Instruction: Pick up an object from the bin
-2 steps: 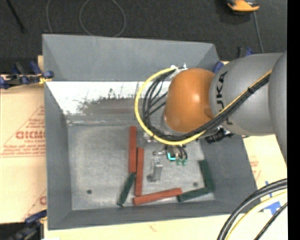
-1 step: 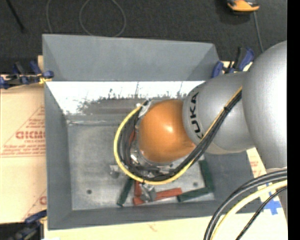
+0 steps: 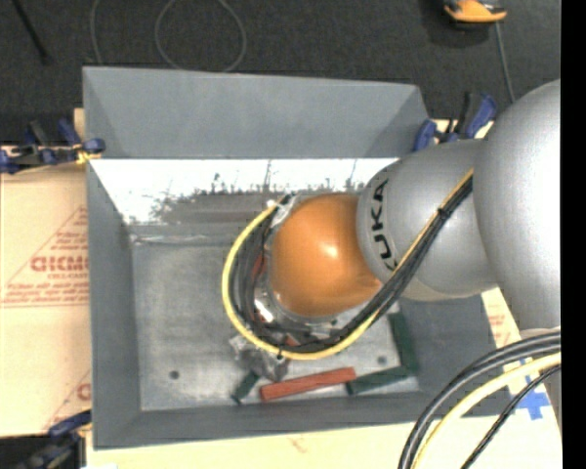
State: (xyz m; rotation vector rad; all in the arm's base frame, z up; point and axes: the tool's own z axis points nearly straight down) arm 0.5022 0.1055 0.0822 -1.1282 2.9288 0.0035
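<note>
Camera view, looking down on the bin (image 3: 176, 291). At left, the grey floor is seen scuffed, with streaks of white along the far wall. Toward the middle, a yellow cable (image 3: 229, 272) is looped round the wrist, and beneath it the claw (image 3: 259, 353) is lowered near the floor, close to the near wall. The claw is largely hidden by the orange cover (image 3: 317, 257) above it, so it cannot be told whether it is wide or narrow, and nothing can be seen held in it.

Just beside the claw, toward the near wall, a short green stub (image 3: 242, 391) is found lying flat. To its right a red bar (image 3: 308, 385) is laid along the near wall, its left end nearest the claw. Further right, a green bar (image 3: 381, 381) lies end to end with it, and a second green strip (image 3: 405, 345) is angled along the right wall. The silver arm (image 3: 439, 233) is entered from the right.
</note>
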